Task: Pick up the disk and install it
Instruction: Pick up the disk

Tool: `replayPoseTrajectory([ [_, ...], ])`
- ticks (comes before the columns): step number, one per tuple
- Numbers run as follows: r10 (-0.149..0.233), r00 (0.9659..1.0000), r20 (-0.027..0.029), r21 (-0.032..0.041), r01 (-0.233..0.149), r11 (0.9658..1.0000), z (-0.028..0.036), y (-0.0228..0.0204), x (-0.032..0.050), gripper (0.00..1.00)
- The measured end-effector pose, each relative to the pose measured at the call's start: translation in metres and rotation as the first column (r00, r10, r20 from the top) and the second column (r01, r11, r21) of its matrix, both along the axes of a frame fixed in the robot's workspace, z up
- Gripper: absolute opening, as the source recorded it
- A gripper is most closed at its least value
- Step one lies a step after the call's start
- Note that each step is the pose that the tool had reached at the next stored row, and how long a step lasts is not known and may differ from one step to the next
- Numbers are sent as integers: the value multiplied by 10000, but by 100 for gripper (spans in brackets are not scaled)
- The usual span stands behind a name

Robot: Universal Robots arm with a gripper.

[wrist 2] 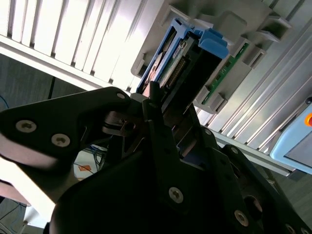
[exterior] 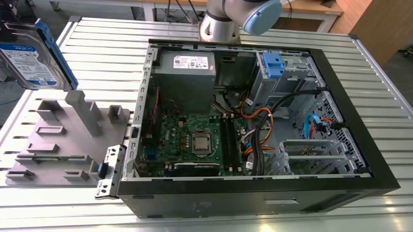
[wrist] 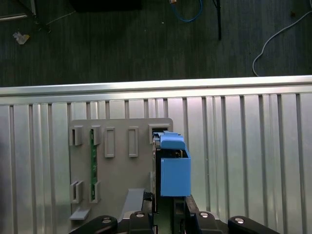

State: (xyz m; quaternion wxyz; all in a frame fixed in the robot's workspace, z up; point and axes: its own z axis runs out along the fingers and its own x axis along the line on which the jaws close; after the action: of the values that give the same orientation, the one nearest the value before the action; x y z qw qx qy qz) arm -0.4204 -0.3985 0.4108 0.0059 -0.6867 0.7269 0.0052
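Note:
The disk [exterior: 31, 57], a silver drive with a blue-and-white label and blue side rails, hangs in the air at the exterior view's far left, above the grey fixture [exterior: 58, 140]. My gripper [wrist: 170, 209] is shut on it. In the first wrist view the disk [wrist: 173, 168] shows end-on, its blue rail reaching out from the black fingers [wrist: 139, 219] over the fixture [wrist: 117, 170]. The second wrist view shows the disk [wrist 2: 187, 56] clamped between the dark fingers [wrist 2: 156, 122].
An open computer case [exterior: 361, 140] lies on the slatted metal table [exterior: 103, 43], with a grey power supply [exterior: 187, 67], a motherboard [exterior: 193, 140] and a drive bay holding a blue clip [exterior: 271, 65]. The arm's base [exterior: 223, 21] stands behind the case. A green memory stick [wrist: 91, 151] sits in the fixture.

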Motion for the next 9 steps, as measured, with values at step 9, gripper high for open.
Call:
replayPoseTrajectory([
  [9, 0, 10000, -1, 0, 0, 10000, 66, 0, 0, 35],
])
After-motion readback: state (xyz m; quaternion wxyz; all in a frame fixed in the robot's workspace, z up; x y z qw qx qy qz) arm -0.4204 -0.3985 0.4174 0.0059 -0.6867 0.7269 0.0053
